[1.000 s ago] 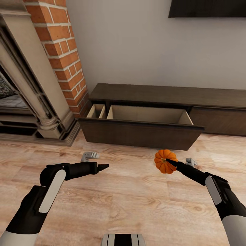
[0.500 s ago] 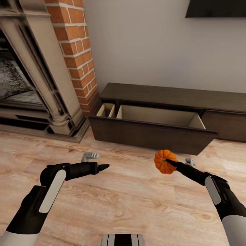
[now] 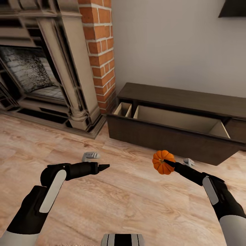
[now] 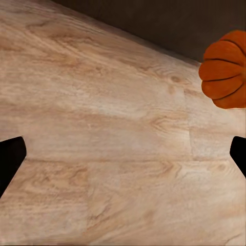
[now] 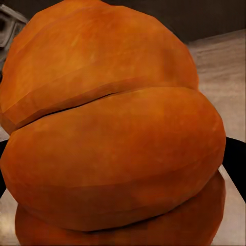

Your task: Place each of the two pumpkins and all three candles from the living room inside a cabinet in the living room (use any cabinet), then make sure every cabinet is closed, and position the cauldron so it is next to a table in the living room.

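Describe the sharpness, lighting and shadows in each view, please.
Head view: sharp, even light, no glare; the cabinet drawer interior is shaded toward its front wall. Left wrist view: floor grain soft, pumpkin cut by the frame edge. Right wrist view: the pumpkin is very close, soft-edged, with darker grooves.

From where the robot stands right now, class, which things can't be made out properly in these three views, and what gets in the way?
- Drawer floor of the cabinet, head view: hidden by its own front panel.
- Pumpkin stem, right wrist view: too close, only orange ribs show.
- Two small grey parts of the grippers, head view: too small; the right one is partly behind the rest of the right gripper.
- Dark panel on the wall: cut by the frame edge.
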